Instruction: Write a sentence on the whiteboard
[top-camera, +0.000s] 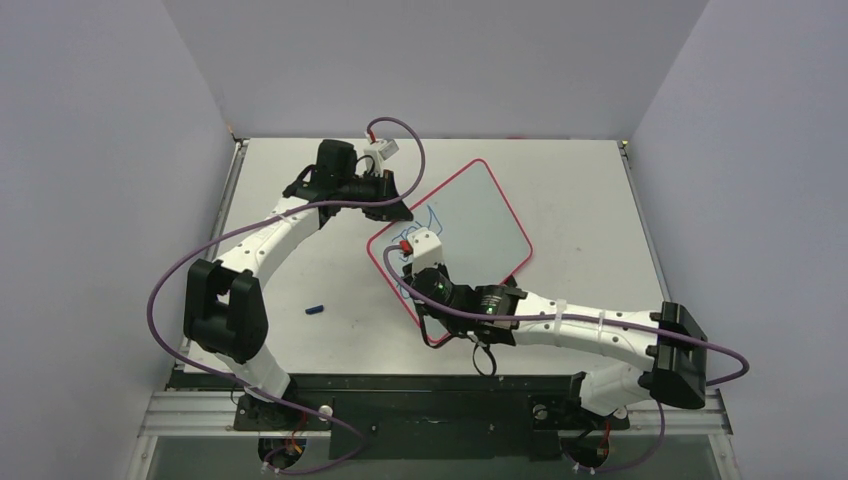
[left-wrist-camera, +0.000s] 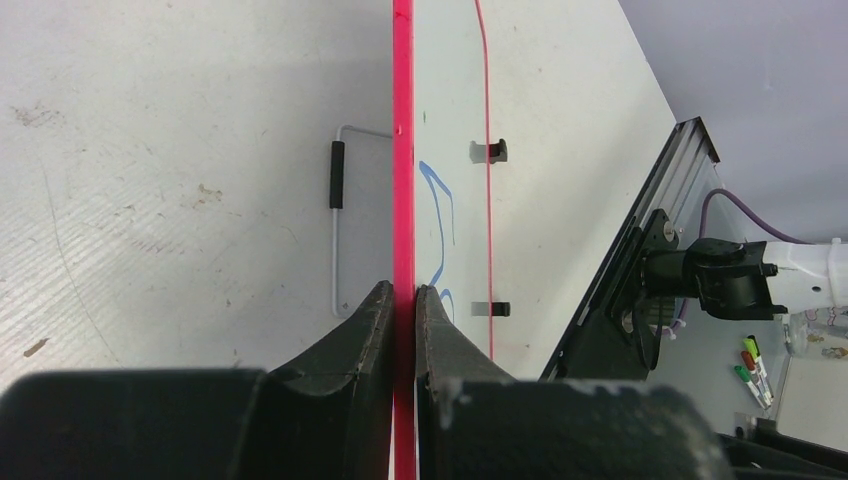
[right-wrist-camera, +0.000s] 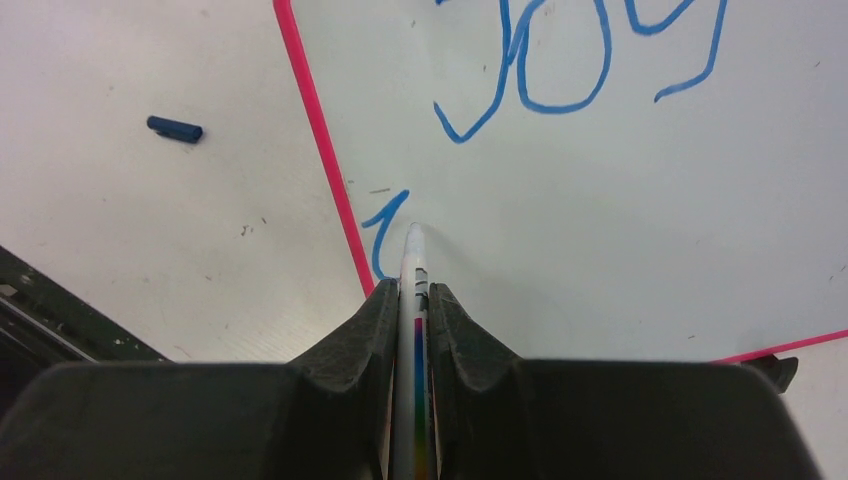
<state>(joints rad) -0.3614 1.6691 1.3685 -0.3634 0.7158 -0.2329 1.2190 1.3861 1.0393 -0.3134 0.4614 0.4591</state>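
Note:
The whiteboard (top-camera: 480, 222), white with a thin red-pink frame, sits tilted near the table's middle. Blue handwriting (right-wrist-camera: 545, 60) runs across its surface. My left gripper (top-camera: 398, 212) is shut on the board's left edge; the left wrist view shows the red frame (left-wrist-camera: 403, 150) edge-on, pinched between both fingers of the left gripper (left-wrist-camera: 404, 292). My right gripper (top-camera: 412, 268) hangs over the board's near-left corner, shut on a white marker (right-wrist-camera: 412, 262). The marker's tip rests on the board beside a short blue stroke (right-wrist-camera: 386, 222). Two small black feet (left-wrist-camera: 488, 151) show on the near-right long edge.
A blue marker cap (top-camera: 316, 309) lies on the table left of the board, also the cap (right-wrist-camera: 175, 128) in the right wrist view. A white wire stand with a black grip (left-wrist-camera: 337, 175) shows behind the board. A black rail (top-camera: 420, 385) runs along the near edge; grey walls enclose the table.

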